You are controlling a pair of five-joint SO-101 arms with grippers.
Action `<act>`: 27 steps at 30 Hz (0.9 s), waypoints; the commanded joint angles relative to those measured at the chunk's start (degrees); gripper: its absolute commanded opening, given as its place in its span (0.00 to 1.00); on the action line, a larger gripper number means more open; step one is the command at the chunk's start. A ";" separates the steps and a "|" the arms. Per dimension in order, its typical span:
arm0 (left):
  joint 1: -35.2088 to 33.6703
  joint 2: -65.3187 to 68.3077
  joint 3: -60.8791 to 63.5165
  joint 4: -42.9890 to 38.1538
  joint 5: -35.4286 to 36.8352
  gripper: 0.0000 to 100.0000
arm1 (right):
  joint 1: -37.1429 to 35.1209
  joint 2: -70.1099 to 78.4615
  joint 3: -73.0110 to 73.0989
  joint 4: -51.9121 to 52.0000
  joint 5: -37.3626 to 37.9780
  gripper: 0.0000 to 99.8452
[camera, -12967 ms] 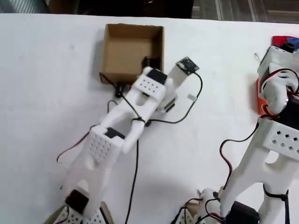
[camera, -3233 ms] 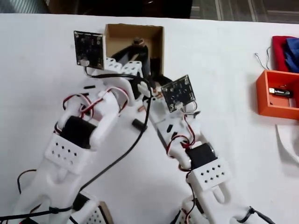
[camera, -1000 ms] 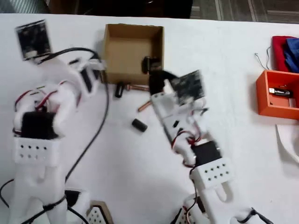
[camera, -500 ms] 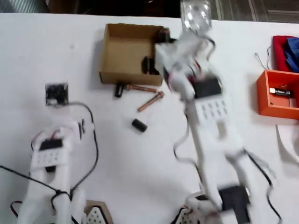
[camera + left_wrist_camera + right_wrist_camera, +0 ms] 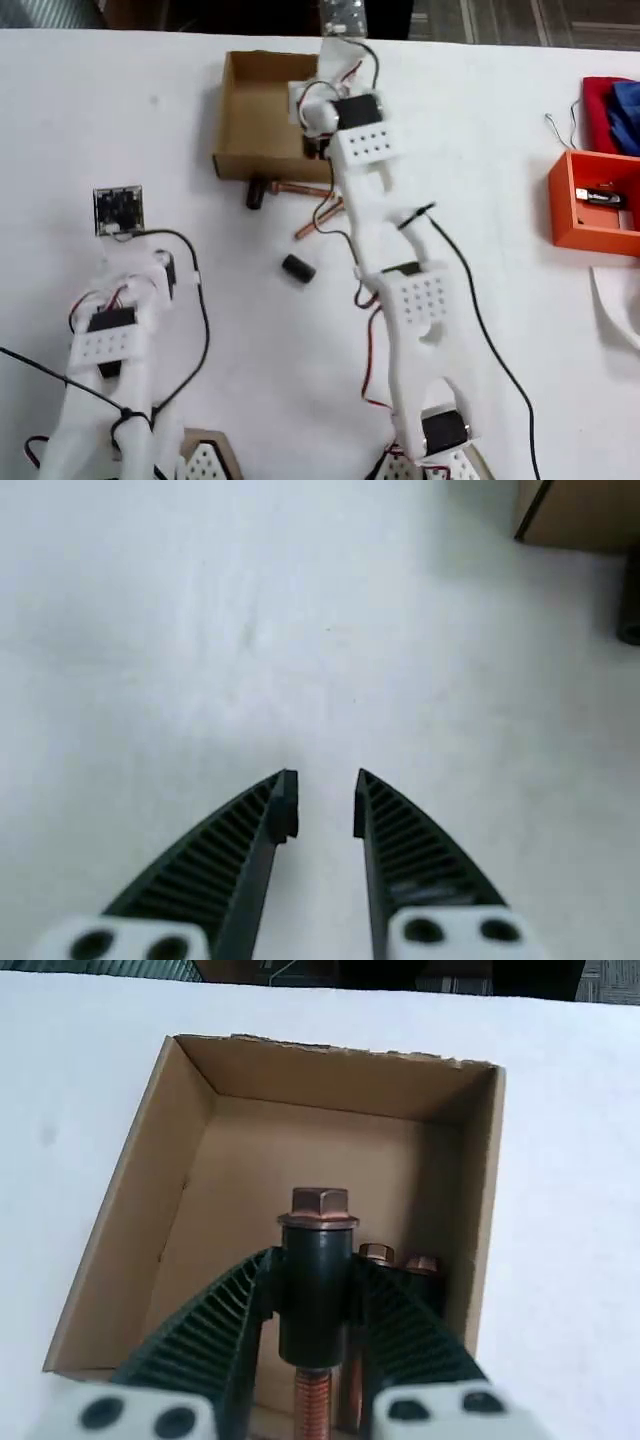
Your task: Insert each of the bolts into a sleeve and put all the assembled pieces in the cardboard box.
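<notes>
My right gripper point(image 5: 315, 1260) is shut on an assembled piece point(image 5: 317, 1290), a black sleeve with a copper bolt through it, held upright above the cardboard box point(image 5: 250, 1160). Two more assembled pieces point(image 5: 400, 1260) lie by one wall inside the box. In the high view the right arm point(image 5: 365, 145) stretches over the box point(image 5: 260, 110). Just in front of the box a black sleeve point(image 5: 255, 191) lies end to end with a copper bolt point(image 5: 300, 189). A second bolt point(image 5: 318, 222) and a loose sleeve point(image 5: 298, 268) lie nearer. My left gripper point(image 5: 320, 800) hangs open over bare table.
An orange tray point(image 5: 590, 210) stands at the right edge, with red and blue cloth point(image 5: 610, 100) behind it. The left arm point(image 5: 110, 330) sits drawn back at the near left, cables trailing from both arms. A box corner point(image 5: 580, 510) lies ahead of the left gripper.
The right arm has swung from the table's middle to above the box, carrying the assembled piece. The left arm has pulled back from the box to the near left.
</notes>
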 commanded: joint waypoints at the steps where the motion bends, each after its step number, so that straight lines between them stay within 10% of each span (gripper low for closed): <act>1: -0.35 -0.35 0.04 -0.97 -0.09 0.11 | -0.66 6.02 -14.33 0.31 -0.18 0.02; 27: 1.58 -0.26 0.31 -0.97 -2.20 0.11 | -3.12 8.84 -0.62 -17.19 -0.09 0.02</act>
